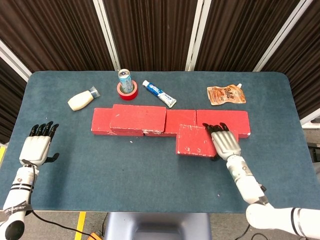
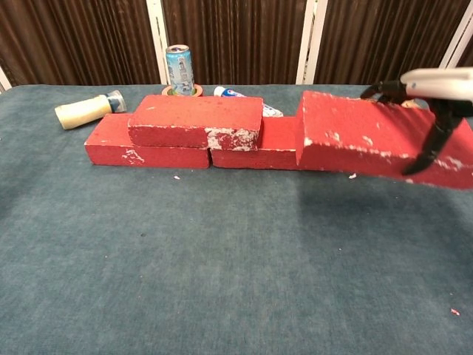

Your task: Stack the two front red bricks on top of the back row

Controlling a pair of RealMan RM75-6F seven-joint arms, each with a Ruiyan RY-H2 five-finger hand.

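Note:
My right hand (image 1: 224,143) (image 2: 432,96) grips a red brick (image 1: 196,140) (image 2: 362,134) by its right end and holds it in the air, just in front of the back row (image 1: 225,119) (image 2: 251,144). One red brick (image 1: 138,118) (image 2: 196,120) lies stacked on the left part of that row. The lifted brick hides the row's right part in the chest view. My left hand (image 1: 36,149) hovers open at the table's left edge, far from the bricks.
Behind the row stand a can (image 1: 125,80) (image 2: 179,68) in a red tape roll (image 1: 128,92), a toothpaste tube (image 1: 159,93), a cream bottle (image 1: 82,99) (image 2: 87,109) on its side and an orange pouch (image 1: 226,94). The blue table (image 1: 125,170) has bare cloth in front.

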